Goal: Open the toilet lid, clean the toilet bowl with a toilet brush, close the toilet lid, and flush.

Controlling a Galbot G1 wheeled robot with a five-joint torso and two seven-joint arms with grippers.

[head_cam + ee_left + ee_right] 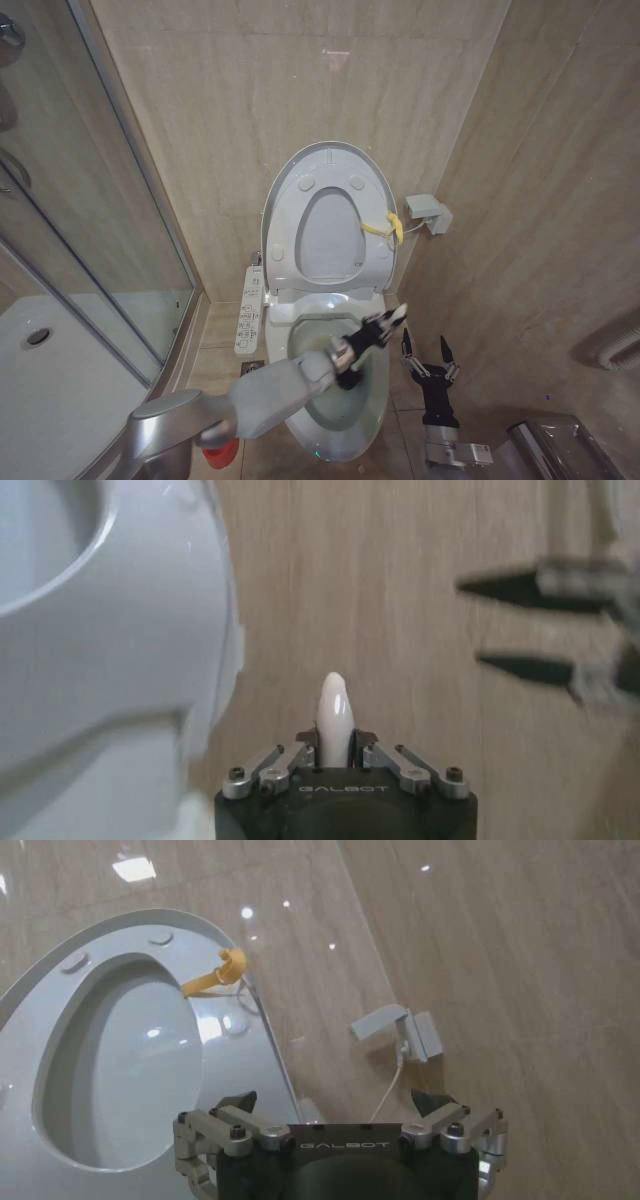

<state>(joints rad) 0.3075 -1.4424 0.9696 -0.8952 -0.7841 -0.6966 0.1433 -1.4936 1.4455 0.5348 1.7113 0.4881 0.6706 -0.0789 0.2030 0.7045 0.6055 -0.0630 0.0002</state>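
From the head camera, the toilet lid (330, 165) stands raised against the back wall, the seat ring (330, 235) up with it and a yellow strap (385, 226) looped at its right edge. Below lies the open toilet bowl (335, 390). The left hand (385, 322) reaches over the bowl's right rim, and the right hand (427, 352) points upward just beside the bowl on its right side, fingers spread apart. A red holder (221, 452) sits on the floor at the bowl's left.

At the left wrist, the left hand (335, 739) is clamped on the toilet brush (334, 716) (its white handle tip pokes out between the fingers); the bristle head is hidden.

At the right wrist, the right hand (340, 1102) faces the raised lid (225, 1035) with fingers apart, holding nothing.
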